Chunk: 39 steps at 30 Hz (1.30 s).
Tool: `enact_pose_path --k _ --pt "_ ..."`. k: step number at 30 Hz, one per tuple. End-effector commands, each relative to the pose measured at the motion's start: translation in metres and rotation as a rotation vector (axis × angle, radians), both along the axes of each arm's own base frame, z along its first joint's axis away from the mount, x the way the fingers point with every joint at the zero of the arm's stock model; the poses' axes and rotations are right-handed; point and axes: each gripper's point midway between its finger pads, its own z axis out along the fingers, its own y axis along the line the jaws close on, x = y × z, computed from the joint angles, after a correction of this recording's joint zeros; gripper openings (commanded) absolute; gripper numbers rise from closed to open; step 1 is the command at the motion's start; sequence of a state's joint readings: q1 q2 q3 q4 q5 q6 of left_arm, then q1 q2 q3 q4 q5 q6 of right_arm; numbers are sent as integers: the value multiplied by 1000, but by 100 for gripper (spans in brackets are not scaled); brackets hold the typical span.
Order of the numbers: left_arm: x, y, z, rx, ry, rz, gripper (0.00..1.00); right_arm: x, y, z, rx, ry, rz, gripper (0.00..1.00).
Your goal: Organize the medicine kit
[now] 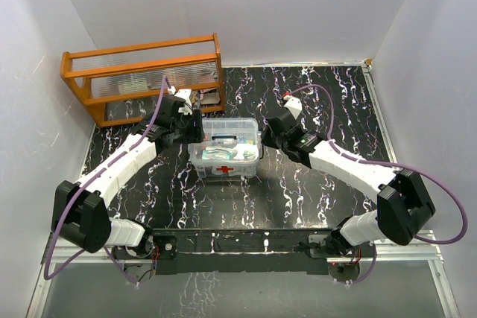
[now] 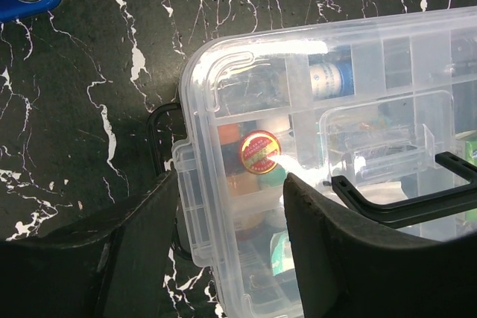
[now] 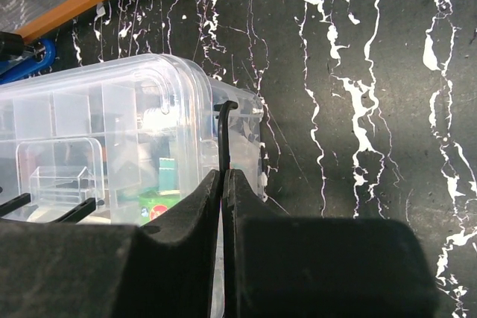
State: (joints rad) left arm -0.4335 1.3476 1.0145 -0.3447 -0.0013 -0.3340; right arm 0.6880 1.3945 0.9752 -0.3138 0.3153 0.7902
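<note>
Marbled bench point(image 1: 335, 109) carrying medicine kit point(image 1: 223, 148): likely light, stiff, slick | right claw point(image 3: 223, 176) pinching its latch point(image 3: 223, 132) | left claw point(image 2: 232, 180) gaping astride opposite end

A black marbled table point(image 1: 328, 109) carries the medicine kit point(image 1: 223, 156) and an orange rack point(image 1: 141, 76).

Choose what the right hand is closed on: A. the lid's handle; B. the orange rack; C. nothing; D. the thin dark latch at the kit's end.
D: the right wrist view shows the right hand pinching the thin dark latch at the end of the medicine kit.
</note>
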Motion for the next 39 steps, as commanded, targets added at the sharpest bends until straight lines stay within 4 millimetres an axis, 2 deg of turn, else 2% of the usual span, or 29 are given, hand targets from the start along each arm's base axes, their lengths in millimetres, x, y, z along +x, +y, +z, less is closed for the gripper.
enact_pose_path --k 1,8,19,33,39 --pt "-24 3 -36 53 147 -34 54 -15 46 20 223 14 106 5" --pt "-24 3 -40 57 161 -30 50 -24 52 22 332 34 99 16" --pt "-25 2 -41 53 167 -33 48 -28 53 33 402 17 89 31" --pt "-27 1 -42 46 177 -34 45 -36 61 50 526 -37 146 34" --pt "-27 1 -43 47 177 -32 44 -39 59 57 570 -70 143 25"
